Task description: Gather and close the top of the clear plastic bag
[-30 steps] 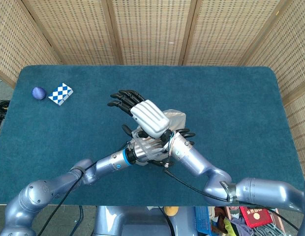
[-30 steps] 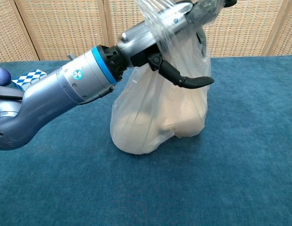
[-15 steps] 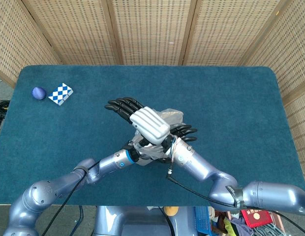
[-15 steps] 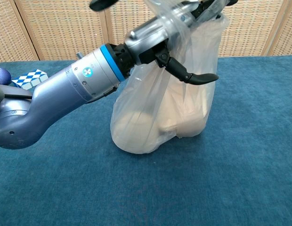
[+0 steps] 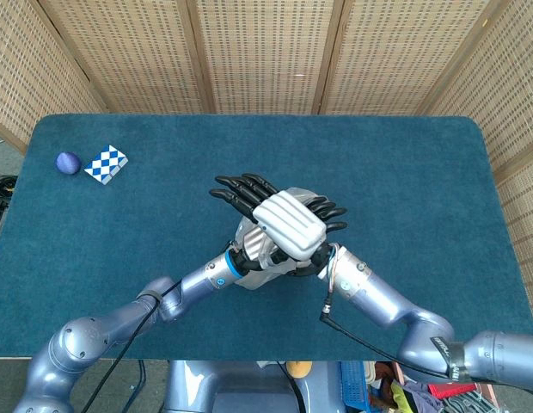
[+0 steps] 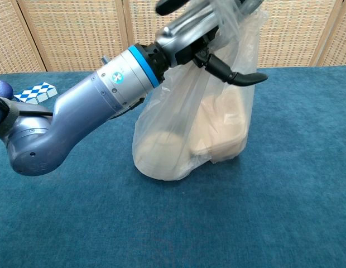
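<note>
Clear plastic bag [image 6: 190, 139] is standing on the blue table [image 5: 421, 189] directly beneath both hands, its long axis upright and its mouth pointing up into them. Left hand [image 6: 217, 39] is gripping the film near the top while the right hand [image 5: 288, 222] is lying over it with fingers extended; squeezing inward evenly should be bunching the neck without tipping the contents.
</note>
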You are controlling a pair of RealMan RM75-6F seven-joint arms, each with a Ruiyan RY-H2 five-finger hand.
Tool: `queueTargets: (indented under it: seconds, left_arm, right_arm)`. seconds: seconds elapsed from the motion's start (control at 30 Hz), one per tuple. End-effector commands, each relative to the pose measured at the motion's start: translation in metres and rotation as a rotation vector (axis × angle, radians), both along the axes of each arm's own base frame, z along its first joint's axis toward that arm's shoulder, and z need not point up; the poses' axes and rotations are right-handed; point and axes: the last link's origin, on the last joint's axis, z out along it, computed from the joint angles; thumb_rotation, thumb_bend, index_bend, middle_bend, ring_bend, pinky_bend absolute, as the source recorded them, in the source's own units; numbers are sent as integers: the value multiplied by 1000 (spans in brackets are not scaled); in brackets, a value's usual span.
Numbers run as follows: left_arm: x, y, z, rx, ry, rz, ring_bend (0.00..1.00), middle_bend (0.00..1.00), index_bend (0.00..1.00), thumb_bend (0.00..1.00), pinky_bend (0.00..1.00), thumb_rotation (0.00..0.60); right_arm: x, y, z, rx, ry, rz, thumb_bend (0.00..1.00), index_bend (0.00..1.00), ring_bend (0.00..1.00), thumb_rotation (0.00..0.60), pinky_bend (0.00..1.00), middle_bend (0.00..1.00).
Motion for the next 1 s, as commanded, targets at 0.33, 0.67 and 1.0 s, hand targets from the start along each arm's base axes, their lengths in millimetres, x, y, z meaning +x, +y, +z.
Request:
queueTargets:
  seconds: [0.33, 0.67, 1.0]
  left_arm:
    - [4, 6, 2, -14, -29, 42, 0, 0, 0, 245, 0, 548]
    - [2, 9, 5, -28, -71, 82, 0, 0, 0, 241, 0, 547]
    - [-6, 15, 2, -84, -130, 155, 0, 0, 0, 241, 0, 546]
  right_arm:
    - [-34, 20, 33, -25, 98, -56, 0, 0, 0, 600, 0, 0]
    - [-55, 17, 45, -97, 79, -82, 0, 0, 0, 600, 0, 0]
    - [-79, 13, 87, -238, -39, -105, 0, 0, 0, 600, 0, 0]
